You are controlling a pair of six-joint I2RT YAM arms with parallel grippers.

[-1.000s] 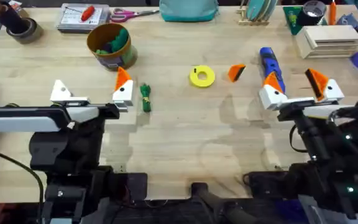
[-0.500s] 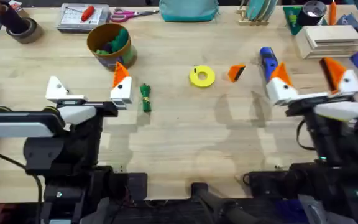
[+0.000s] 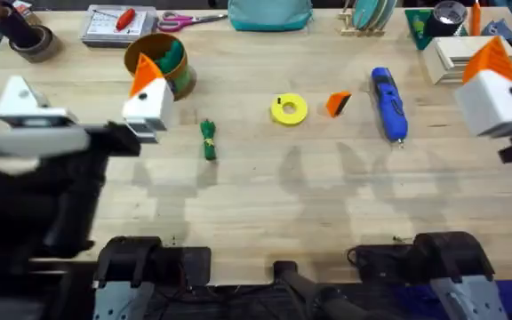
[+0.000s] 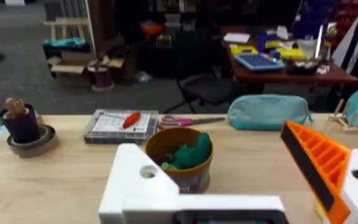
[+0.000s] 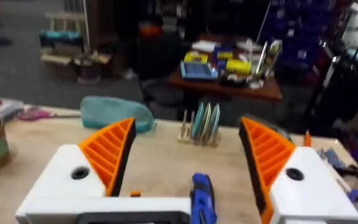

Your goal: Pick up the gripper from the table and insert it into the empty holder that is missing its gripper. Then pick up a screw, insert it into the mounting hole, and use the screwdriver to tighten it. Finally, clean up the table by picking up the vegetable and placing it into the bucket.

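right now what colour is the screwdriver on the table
Bright blue with a dark tip; the screwdriver shows best in the overhead view.

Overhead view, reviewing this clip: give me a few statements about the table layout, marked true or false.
1. The small orange wedge-shaped plastic fingertip lies on the table between the yellow ring and the bright blue cylindrical screwdriver. True.
2. The slim dark-green toy vegetable is inside the round mustard-yellow bucket. False: it lies on the table.
3. The left end effector has one orange pad and one bare white holder. True.
4. The right end effector grips the screwdriver. False: it is open, above it.
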